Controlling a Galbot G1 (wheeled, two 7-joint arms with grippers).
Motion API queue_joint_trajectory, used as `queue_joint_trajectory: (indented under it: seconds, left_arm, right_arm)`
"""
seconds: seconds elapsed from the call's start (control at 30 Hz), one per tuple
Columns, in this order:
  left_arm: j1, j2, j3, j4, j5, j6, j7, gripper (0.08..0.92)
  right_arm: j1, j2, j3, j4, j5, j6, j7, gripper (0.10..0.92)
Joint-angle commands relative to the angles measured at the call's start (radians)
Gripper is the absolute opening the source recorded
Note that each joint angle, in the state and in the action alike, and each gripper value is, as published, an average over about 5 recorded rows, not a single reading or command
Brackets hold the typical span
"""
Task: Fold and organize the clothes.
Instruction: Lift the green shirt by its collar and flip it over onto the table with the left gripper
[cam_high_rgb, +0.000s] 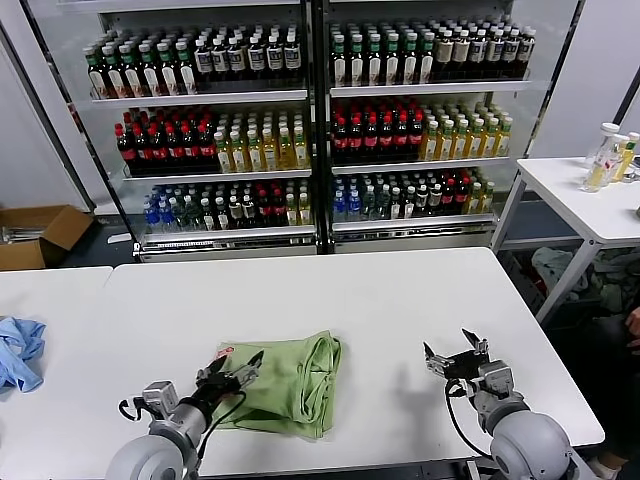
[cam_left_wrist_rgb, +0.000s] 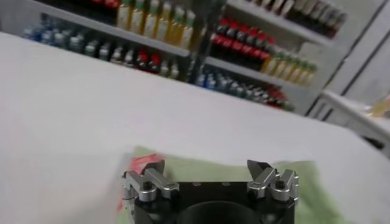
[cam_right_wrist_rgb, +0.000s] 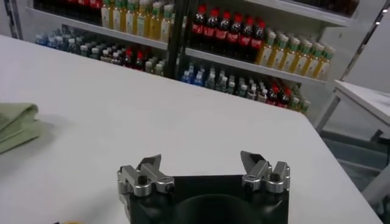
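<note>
The light green T-shirt (cam_high_rgb: 285, 380) lies folded into a compact bundle on the white table (cam_high_rgb: 380, 300), near the front, with a bit of red-and-white print (cam_high_rgb: 226, 352) showing at its left edge. My left gripper (cam_high_rgb: 232, 373) is open and empty, just above the shirt's left part; the left wrist view shows the shirt (cam_left_wrist_rgb: 213, 167) and the red print (cam_left_wrist_rgb: 141, 163) under its jaws (cam_left_wrist_rgb: 209, 167). My right gripper (cam_high_rgb: 455, 358) is open and empty over bare table, well to the right of the shirt. The right wrist view shows the shirt's edge (cam_right_wrist_rgb: 17, 125) far from that gripper (cam_right_wrist_rgb: 201, 163).
A light blue cloth (cam_high_rgb: 18, 352) lies on the neighbouring table at far left. Shelves of bottles (cam_high_rgb: 310, 120) stand behind the table. A second white table (cam_high_rgb: 590, 195) with bottles is at the right. A cardboard box (cam_high_rgb: 38, 235) sits on the floor at left.
</note>
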Motion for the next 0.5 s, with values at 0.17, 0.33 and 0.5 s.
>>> queue_joint_trajectory:
  seconds: [0.17,0.33,0.5]
  left_arm:
    - [0.001,0.015,-0.042,0.116,0.039,-0.022,-0.016,0.823]
    - [0.013,0.014,-0.039,0.107,-0.024,0.007,0.001,0.823]
    - [0.011,0.005,-0.039,0.091,-0.117,0.044,0.032,0.823]
  right_arm:
    - [-0.007,-0.001,0.008,0.005,-0.002,-0.001,0.001,0.822]
    - [-0.003,0.003,0.011,0.004,-0.002,-0.003,0.002,0.823]
    - [-0.005,0.011,0.013,0.007,-0.002,-0.005,0.003,0.822]
